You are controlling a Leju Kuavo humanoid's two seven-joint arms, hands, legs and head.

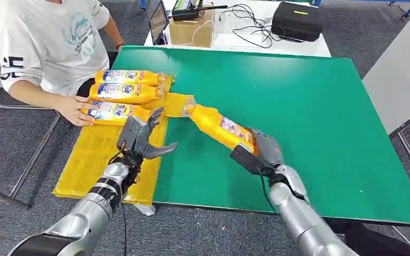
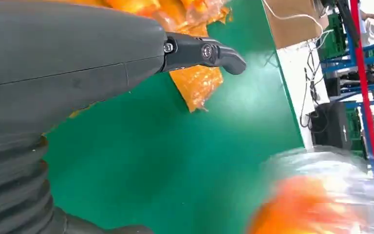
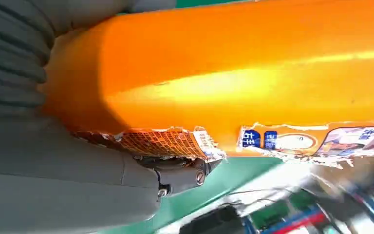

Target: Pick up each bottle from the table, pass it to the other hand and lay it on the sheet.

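Right hand (image 1: 264, 152) is clamped on the base of the orange bottle (image 1: 219, 125), neck pointing toward the left hand (image 1: 141, 140), fingers spread, nothing in it. Looks stiff, slick plastic; I'd grab mid-body, over the green counter (image 1: 309, 106).

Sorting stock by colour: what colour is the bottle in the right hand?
Orange-yellow; the bottle in the right hand shows best in the right wrist view.

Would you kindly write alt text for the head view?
The right hand holds an orange bottle over the green table, near the open left hand. Three bottles lie on a yellow sheet beside a seated person.
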